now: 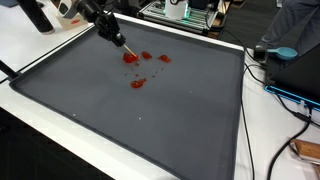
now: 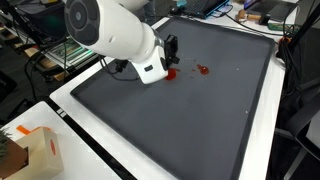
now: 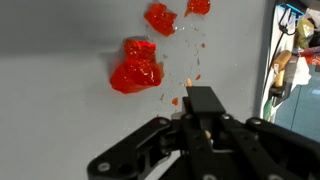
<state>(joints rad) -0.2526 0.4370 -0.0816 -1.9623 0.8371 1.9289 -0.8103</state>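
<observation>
My gripper (image 1: 112, 36) hangs over the far left part of a dark grey mat (image 1: 180, 120). It is shut on a thin tan stick (image 1: 125, 47) that points down at a red blob (image 1: 131, 58). More red blobs (image 1: 137, 83) lie close by on the mat. In the wrist view the jaws (image 3: 200, 105) are closed on the stick, and its tip (image 3: 190, 77) is just right of a large red blob (image 3: 135, 67). Smaller red pieces (image 3: 160, 17) lie beyond it. In an exterior view the gripper (image 2: 170, 52) sits beside the blobs (image 2: 203, 69).
The mat (image 2: 200, 120) lies on a white table with a raised dark edge. A cardboard box (image 2: 35, 150) stands at the near corner. Cables (image 1: 275, 95) and a blue object (image 1: 283, 52) lie off the mat's side. Equipment (image 1: 185, 12) stands behind it.
</observation>
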